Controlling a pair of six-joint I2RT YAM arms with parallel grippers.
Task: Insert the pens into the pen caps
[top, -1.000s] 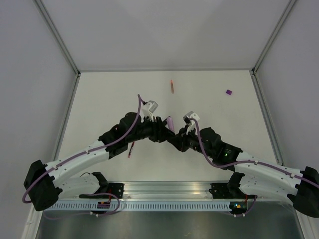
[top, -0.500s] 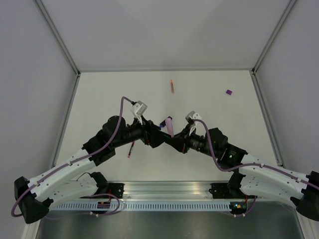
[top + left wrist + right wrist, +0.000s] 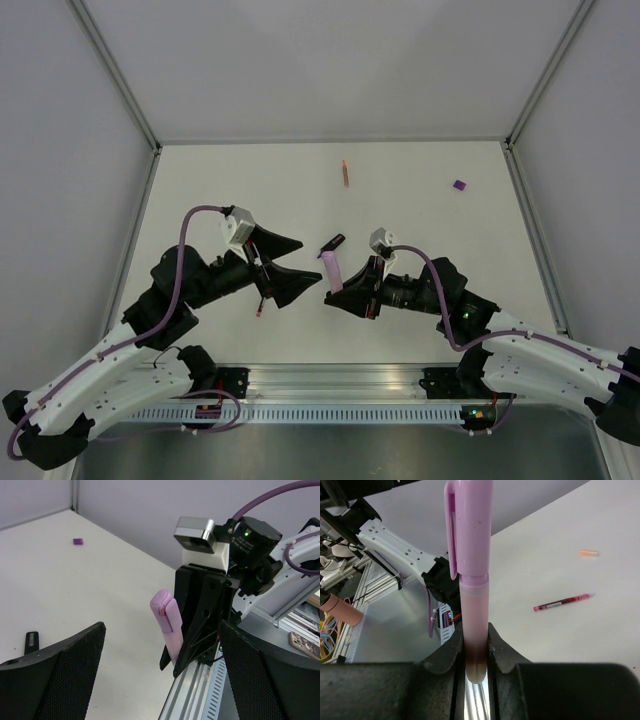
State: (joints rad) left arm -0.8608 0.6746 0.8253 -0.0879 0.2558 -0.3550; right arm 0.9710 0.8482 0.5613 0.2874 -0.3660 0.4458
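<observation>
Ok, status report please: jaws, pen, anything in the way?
Right jaws shut on pink pen, cap on. Left jaws open, apart from it. Nothing seen in the way.

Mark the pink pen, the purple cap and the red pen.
pink pen [image 3: 473, 600], right wrist view, on its barrel.
purple cap [image 3: 459, 185], top external view, its centre.
red pen [image 3: 563, 602], right wrist view, mid-shaft.

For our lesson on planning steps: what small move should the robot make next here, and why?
Probably the right gripper should lower the lilac pen to the table and release it: the cap looks seated on the pen, and the left gripper stands open, apart from it.
</observation>
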